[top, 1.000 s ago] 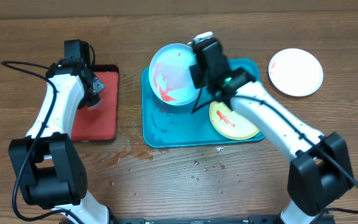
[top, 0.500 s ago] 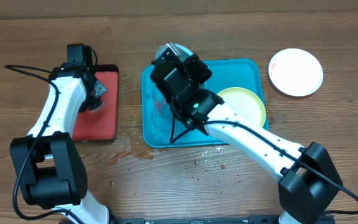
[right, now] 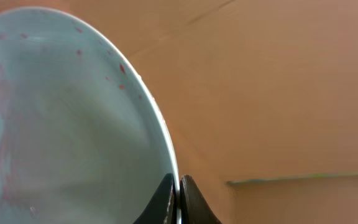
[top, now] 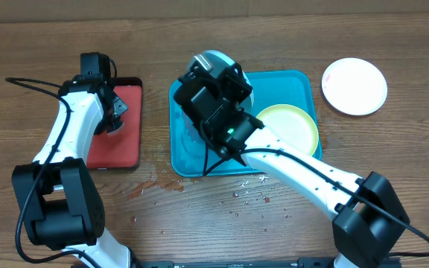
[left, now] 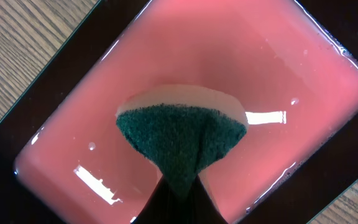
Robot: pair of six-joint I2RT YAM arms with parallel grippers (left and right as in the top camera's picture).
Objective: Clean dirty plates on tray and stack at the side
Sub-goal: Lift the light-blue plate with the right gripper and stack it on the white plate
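My right gripper is shut on the rim of the light blue plate and holds it tilted on edge over the far left of the teal tray. In the right wrist view the plate shows faint red smears, with my fingers pinching its edge. The yellow-green plate lies flat in the tray's right half. The white plate sits on the table at the far right. My left gripper is shut on a green-and-cream sponge above the red tray.
The red dark-rimmed tray lies left of the teal tray. Water drops and a reddish smear lie on the wood in front of the teal tray.
My right arm rose and turned and tipped the blue plate up on edge, uncovering the yellow-green plate. The left arm has stayed put.
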